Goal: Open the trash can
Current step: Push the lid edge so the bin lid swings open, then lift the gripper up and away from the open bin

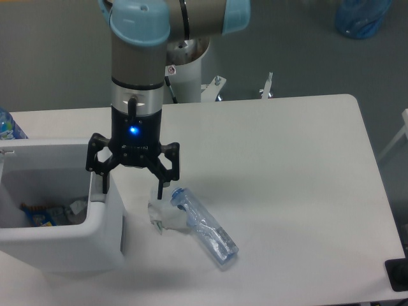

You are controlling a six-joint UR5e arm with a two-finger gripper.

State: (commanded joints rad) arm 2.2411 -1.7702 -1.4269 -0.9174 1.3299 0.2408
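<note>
The trash can (pixel 70 239) was moulded in smooth white plastic; the bottle (pixel 203 228) was clear, crinkled plastic; the table (pixel 287 172) was matt.

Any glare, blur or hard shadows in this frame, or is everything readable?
Fixed camera: sharp, evenly lit, no motion blur. Soft shadows lie under the bottle and beside the trash can. The gripper shows a small blue light, not blown out. The bin's inside is dim; its contents are hard to identify.

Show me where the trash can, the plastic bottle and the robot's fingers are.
trash can (pixel 95 237): fixed camera, front right corner of its white wall.
plastic bottle (pixel 205 227): fixed camera, middle of its clear body.
fingers (pixel 159 185): fixed camera, tip of the one nearest the bottle.
</note>
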